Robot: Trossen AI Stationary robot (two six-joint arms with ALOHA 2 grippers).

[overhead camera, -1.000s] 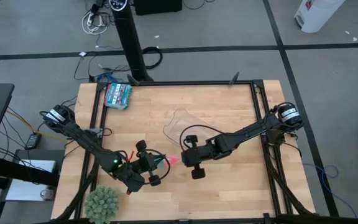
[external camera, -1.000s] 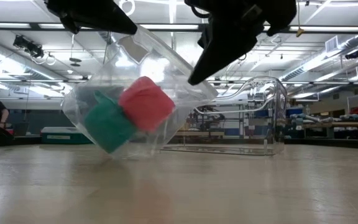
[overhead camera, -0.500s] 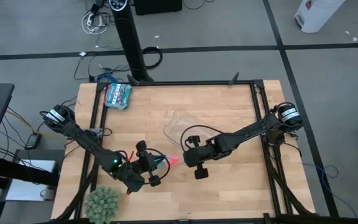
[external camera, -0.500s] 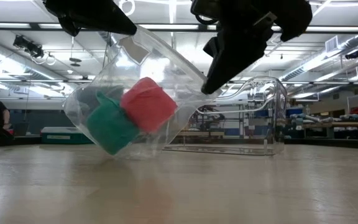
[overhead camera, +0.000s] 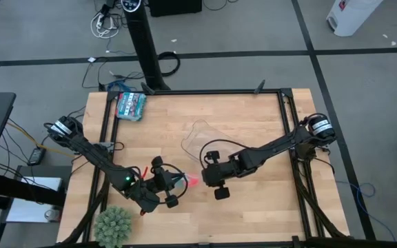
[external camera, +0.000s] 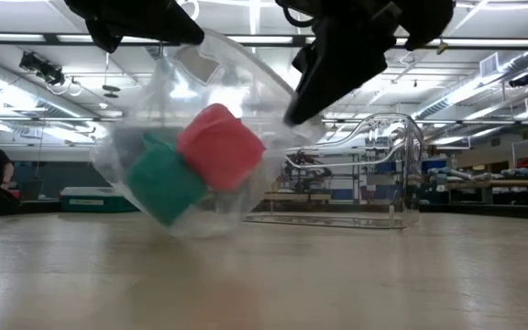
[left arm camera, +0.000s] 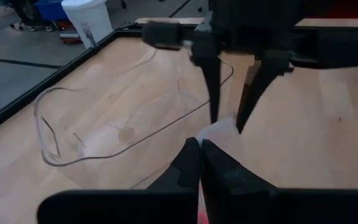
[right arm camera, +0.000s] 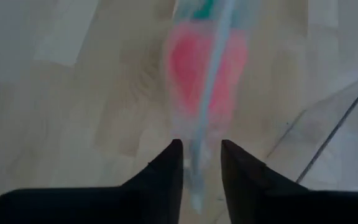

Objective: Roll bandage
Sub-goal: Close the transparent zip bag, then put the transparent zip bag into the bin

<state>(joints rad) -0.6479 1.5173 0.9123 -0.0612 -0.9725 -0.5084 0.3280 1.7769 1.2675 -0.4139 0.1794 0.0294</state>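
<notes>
Above the bandage (external camera: 220, 147), right pincer (right arm camera: 196, 163) parted around the bag's edge (right arm camera: 197, 186).

— Any legible text, labels, brands or numbers?
— None. The packet (overhead camera: 130, 105) at the table's far corner carries print, but too small to read. Nothing readable near either set of fingers.
</notes>
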